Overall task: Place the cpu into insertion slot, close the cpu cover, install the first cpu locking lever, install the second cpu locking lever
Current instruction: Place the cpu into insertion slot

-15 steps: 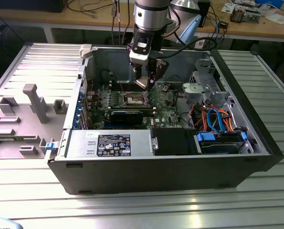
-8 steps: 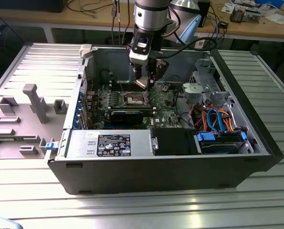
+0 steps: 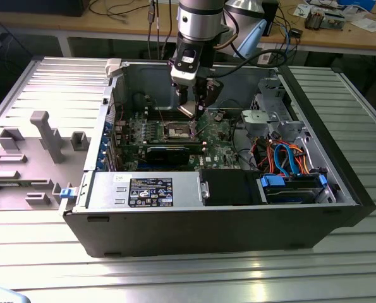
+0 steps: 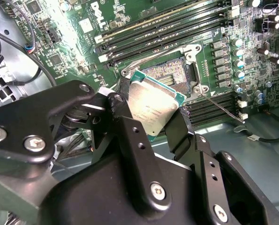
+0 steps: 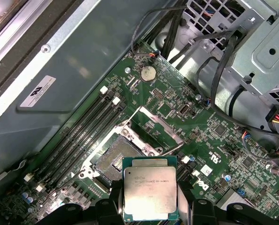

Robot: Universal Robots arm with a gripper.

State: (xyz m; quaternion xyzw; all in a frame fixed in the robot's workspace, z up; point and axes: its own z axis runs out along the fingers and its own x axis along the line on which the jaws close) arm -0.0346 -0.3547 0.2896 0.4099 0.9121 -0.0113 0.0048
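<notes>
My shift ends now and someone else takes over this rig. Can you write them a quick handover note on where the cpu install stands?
Hand: shut on the cpu, gripped by two opposite edges, metal top towards the wrist cameras.
Place: inside the open computer case, with the cpu held just off the insertion slot, not seated.
cpu cover: swung open, so the slot is bare.
Done: cpu picked up and brought to the motherboard.
Left: seat the cpu, close the cover, install both locking levers.
</notes>
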